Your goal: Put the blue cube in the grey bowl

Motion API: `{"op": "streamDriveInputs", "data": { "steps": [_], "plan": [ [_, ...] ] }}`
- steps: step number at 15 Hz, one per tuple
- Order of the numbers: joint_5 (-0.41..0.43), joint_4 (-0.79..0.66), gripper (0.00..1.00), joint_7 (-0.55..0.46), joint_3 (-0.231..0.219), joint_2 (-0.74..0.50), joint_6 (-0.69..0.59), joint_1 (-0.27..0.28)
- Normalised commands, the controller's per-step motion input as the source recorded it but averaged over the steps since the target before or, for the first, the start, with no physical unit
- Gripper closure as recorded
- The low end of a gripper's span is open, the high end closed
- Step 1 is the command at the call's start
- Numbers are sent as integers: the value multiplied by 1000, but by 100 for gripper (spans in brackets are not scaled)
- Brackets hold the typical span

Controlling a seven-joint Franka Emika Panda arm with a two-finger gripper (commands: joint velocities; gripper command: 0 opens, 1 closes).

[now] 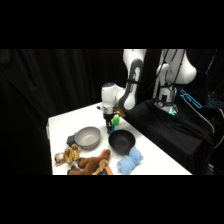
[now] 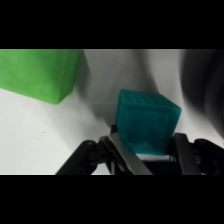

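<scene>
Gripper fingers pinch the blue cube at lower centre of the wrist view, flanking it for a lift. Green cube sits upper left, apart. Side view: grey bowl lies left of the black bowl, still empty.

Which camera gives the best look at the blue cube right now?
The wrist view. There the blue cube fills the frame's middle between the pincer's fingers, with the green cube apart at upper left. The side view shows only a teal speck below the pincer, near the black bowl.
</scene>
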Motion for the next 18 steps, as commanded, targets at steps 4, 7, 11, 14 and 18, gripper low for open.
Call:
{"op": "streamDriveInputs", "data": {
  "steps": [4, 7, 11, 14, 18],
  "plan": [
    [-136, -258, 66, -7, -135, -590, -293, 74],
    [-193, -151, 66, 38, -121, -640, -469, 97],
    [-182, 39, 66, 76, -38, -451, -475, 79],
    [-111, 217, 66, 84, 40, -172, -345, 68],
    [-86, 365, 66, 74, 54, 108, -169, 59]
  ]
}}
